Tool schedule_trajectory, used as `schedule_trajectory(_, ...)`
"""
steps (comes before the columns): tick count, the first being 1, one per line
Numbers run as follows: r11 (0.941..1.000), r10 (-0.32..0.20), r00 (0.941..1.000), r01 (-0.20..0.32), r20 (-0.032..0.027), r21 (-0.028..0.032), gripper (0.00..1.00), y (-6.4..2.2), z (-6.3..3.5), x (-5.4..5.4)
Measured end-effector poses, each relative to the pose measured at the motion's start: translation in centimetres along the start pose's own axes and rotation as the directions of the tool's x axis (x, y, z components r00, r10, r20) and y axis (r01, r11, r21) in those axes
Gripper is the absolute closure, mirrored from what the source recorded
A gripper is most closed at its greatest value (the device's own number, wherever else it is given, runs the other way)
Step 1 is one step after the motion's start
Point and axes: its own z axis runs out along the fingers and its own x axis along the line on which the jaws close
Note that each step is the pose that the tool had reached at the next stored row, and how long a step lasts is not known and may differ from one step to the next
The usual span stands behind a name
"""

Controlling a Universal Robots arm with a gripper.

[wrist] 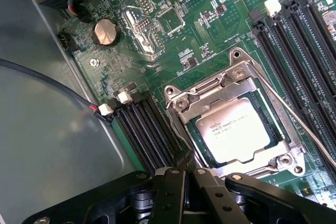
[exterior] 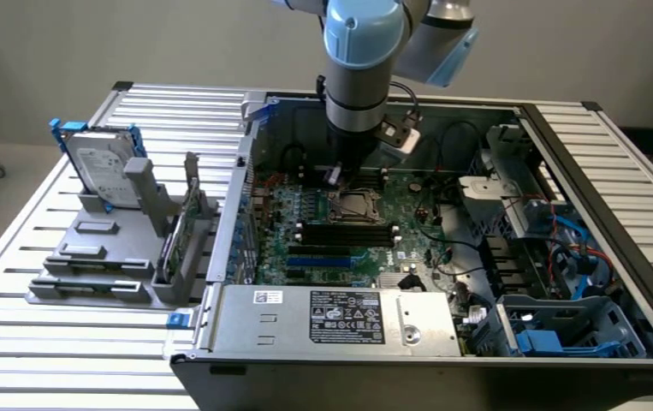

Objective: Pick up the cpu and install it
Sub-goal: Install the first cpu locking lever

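Gripper [wrist: 184, 174] jaws seen pressed together, nothing pinched. Cpu [wrist: 233, 131] seated just beyond jaw tips, inside socket frame [wrist: 237, 80] on motherboard [wrist: 173, 51]. Placement judged done; frame apparently not yet latched, lever [wrist: 302, 124] seen loose alongside.

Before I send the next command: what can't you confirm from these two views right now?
- Gripper fingers: in the wrist view they look pressed together, but the tips are dark against the memory slots; grip state unsure.
- In the exterior view the arm hides the gripper.
- Cpu lies in the socket frame; full seating can't be judged.
- Cpu print: too small.
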Motion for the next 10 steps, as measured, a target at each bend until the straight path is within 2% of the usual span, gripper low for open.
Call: schedule_trajectory(10, 0.9998, -0.017, 0.9998, 0.017, 0.0014, 0.0044, 0.89, 0.23, 0.07, 0.06)
